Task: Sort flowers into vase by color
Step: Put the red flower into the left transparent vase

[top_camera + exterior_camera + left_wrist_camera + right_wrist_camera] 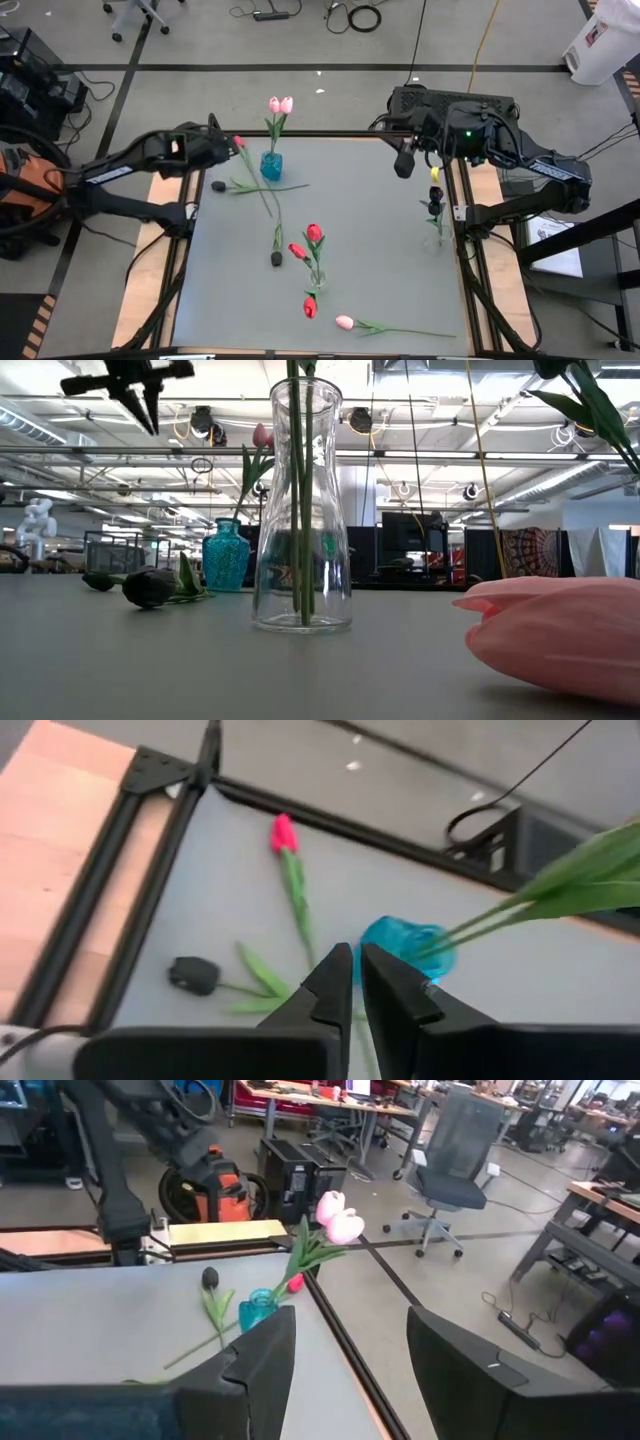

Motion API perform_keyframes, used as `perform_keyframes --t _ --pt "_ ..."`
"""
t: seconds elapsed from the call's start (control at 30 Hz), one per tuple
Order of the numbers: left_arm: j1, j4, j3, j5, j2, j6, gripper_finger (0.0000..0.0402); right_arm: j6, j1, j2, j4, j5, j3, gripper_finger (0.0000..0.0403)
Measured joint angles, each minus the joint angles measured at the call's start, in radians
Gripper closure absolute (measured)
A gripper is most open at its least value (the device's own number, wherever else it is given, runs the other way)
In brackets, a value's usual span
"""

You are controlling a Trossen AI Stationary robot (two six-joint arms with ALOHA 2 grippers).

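Note:
A blue vase (271, 165) at the far left holds two pink flowers (281, 104). In the middle, a clear vase (300, 510) holds red flowers (314, 233). A second clear vase (436, 228) at the right edge holds black flowers (435, 197). On the table lie a red flower (283, 832), two black ones (218, 185) (276, 258) and a pink one (344, 322). My left gripper (355, 978) hangs high, left of the blue vase, its fingers nearly together with nothing between them. My right gripper (350, 1350) is open and high over the far right corner.
The table's black frame (455, 215) runs along its edges, with wooden strips (160, 250) outside it. The near left part of the table (230, 310) holds nothing. An orange vacuum (215, 1185) and an office chair (450, 1150) stand on the floor beyond.

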Motion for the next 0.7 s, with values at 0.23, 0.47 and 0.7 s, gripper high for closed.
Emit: perform_keyframes --t 0.23,0.47,0.7 --pt "0.246 0.0 0.0 0.217 0.059 0.224 0.0378 0.002 -0.018 0.008 0.0 0.0 0.0 0.0218" --pt "0.392 0.035 0.0 0.359 0.174 0.488 0.0347 0.027 -0.019 0.028 -0.002 0.0 0.0 0.0218" --pt "0.433 0.086 0.0 0.375 0.301 0.589 0.0286 0.054 -0.019 0.036 -0.017 0.0 0.0 0.0218"
